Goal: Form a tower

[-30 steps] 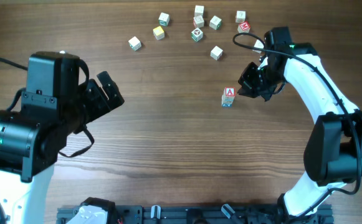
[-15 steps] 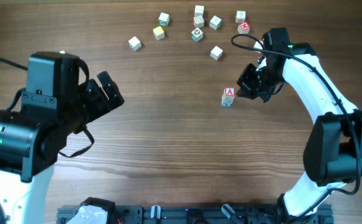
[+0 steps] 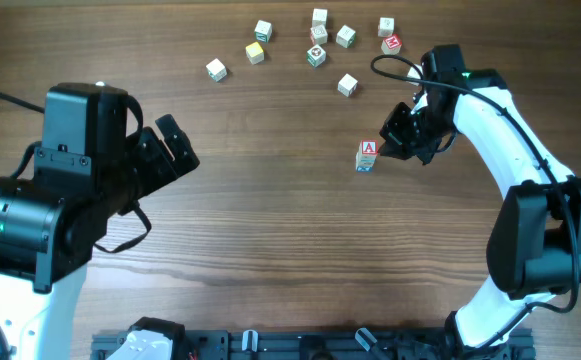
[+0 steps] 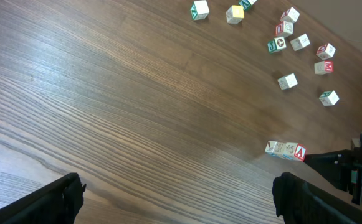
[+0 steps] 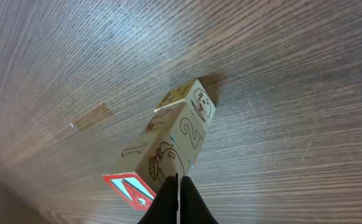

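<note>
The tower (image 3: 367, 155) of three pale letter cubes stands right of the table's centre, with the red-and-white "A" cube on top. My right gripper (image 3: 384, 148) is just to its right. In the right wrist view the tower (image 5: 174, 146) fills the middle, and the right gripper (image 5: 176, 181) is shut with nothing between its fingers. Its tips are at the side of the top cube; I cannot tell if they touch. My left gripper (image 3: 178, 148) hangs open far to the left. The left wrist view shows the tower (image 4: 285, 150) in the distance beyond the open gripper (image 4: 181, 199).
Several loose letter cubes (image 3: 316, 56) lie scattered along the back of the table, the nearest one (image 3: 347, 85) behind the tower. The left wrist view also shows these cubes (image 4: 287, 81). The right arm's white links (image 3: 510, 130) curve down the right side.
The right gripper has crept very slightly left, toward the tower. The tower and the left arm have not moved.
</note>
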Action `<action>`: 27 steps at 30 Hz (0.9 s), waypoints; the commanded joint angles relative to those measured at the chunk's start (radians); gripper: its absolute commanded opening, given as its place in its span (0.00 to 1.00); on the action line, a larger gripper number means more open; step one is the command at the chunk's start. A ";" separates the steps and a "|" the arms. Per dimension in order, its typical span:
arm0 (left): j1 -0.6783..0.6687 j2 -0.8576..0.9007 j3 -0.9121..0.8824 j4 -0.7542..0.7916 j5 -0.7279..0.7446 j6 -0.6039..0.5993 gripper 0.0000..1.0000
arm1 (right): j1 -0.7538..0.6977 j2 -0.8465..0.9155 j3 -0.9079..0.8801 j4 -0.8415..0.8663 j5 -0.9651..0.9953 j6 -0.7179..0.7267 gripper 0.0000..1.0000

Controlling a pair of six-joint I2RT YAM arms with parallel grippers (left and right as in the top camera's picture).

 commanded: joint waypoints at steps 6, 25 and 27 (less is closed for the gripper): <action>-0.004 0.000 0.001 0.002 -0.014 -0.002 1.00 | 0.006 0.010 -0.006 -0.006 -0.024 -0.007 0.04; -0.004 0.000 0.001 0.002 -0.014 -0.002 1.00 | 0.004 0.010 -0.006 -0.009 0.082 -0.007 0.04; -0.005 0.000 0.001 0.002 -0.014 -0.002 1.00 | -0.005 0.007 -0.003 -0.010 0.141 -0.017 0.04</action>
